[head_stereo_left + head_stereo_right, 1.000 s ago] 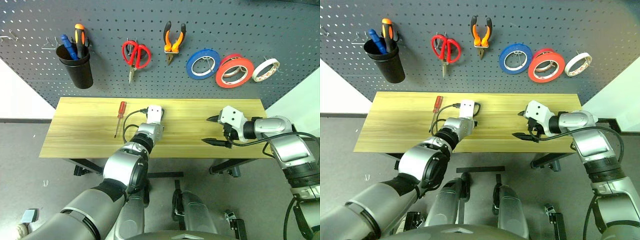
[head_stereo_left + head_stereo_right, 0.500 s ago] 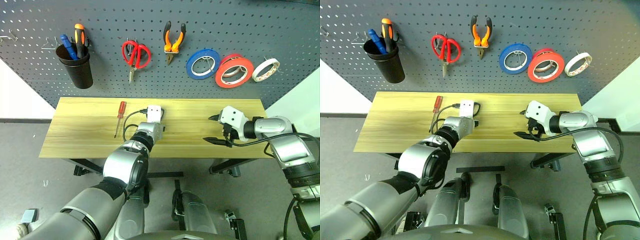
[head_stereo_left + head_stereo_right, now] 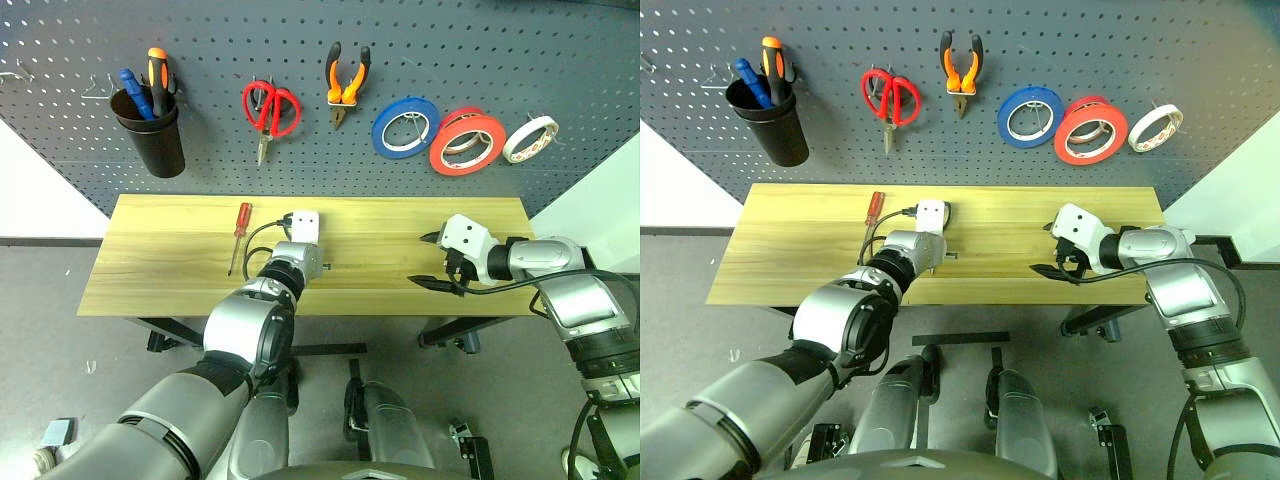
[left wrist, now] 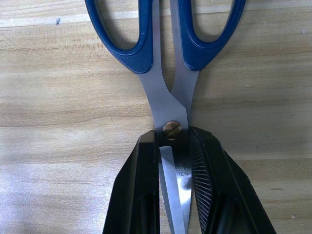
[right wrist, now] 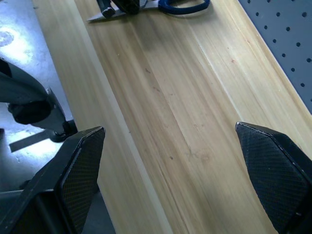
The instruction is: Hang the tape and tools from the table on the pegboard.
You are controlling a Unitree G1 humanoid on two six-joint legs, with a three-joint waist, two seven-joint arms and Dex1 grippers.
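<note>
The scissors lay flat on the table, their blades pinched just below the pivot by the closed left gripper, so the pick-up was judged begun but the lift not yet made. The screwdriver lay untouched just beside them. The pliers and the tape were already hung on the pegboard; two tools were left. The right gripper was held wide open and empty over the table's right end.
</note>
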